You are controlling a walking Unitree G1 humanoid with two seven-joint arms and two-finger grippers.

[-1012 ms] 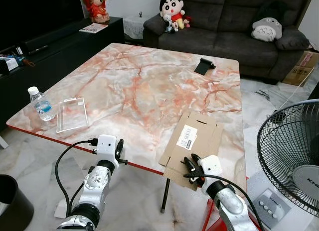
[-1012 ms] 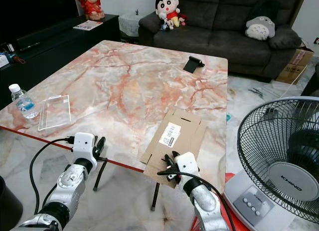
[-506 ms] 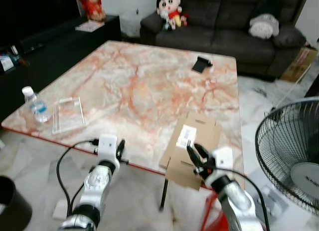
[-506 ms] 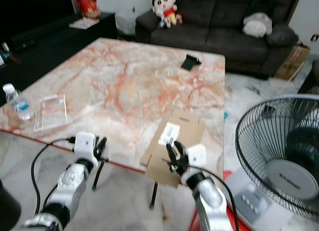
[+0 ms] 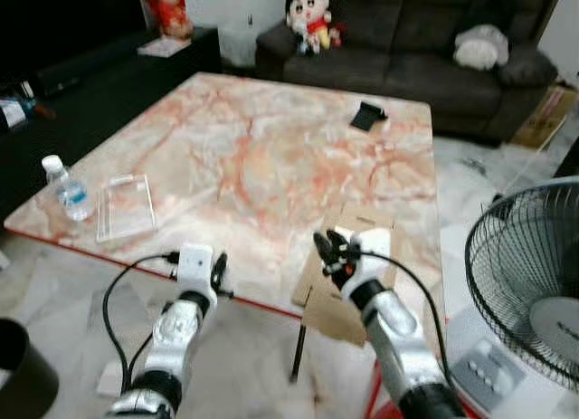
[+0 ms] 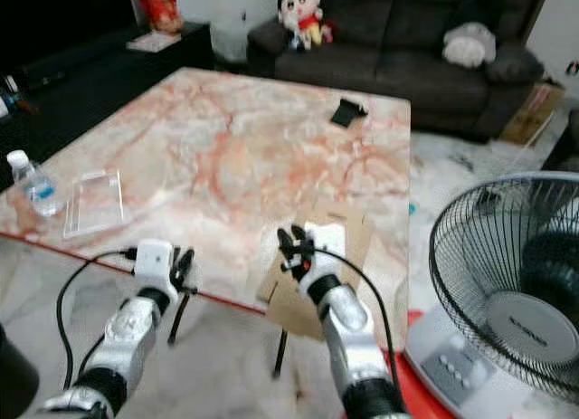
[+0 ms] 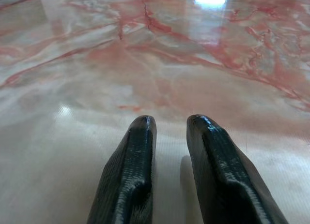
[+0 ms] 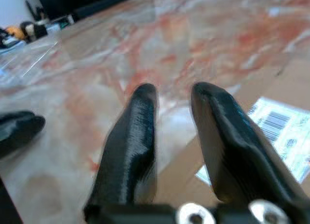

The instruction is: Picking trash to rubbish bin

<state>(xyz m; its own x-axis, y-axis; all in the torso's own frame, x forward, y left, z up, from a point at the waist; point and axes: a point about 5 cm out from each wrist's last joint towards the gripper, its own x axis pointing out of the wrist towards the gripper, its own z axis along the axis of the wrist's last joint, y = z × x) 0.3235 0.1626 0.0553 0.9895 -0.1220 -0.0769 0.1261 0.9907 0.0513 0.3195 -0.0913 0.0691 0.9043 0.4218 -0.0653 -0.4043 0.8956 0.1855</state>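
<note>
Since the earlier frames, the right gripper (image 5: 330,250) had moved forward and to the left over the flattened cardboard (image 6: 336,240), its fingers (image 8: 220,132) a little apart and holding nothing. Directly under it lay the cardboard's white label (image 8: 280,128), the sheet overhanging the marble table (image 5: 253,157). Well off to its left, the left gripper (image 5: 217,271) hovered at the table edge, narrowly parted, empty. Nothing was yet picked; grasping and binning appeared to remain.

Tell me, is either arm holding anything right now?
Nothing is held. The right tool hovers open over the cardboard; the left tool is slightly open above the table.
</note>
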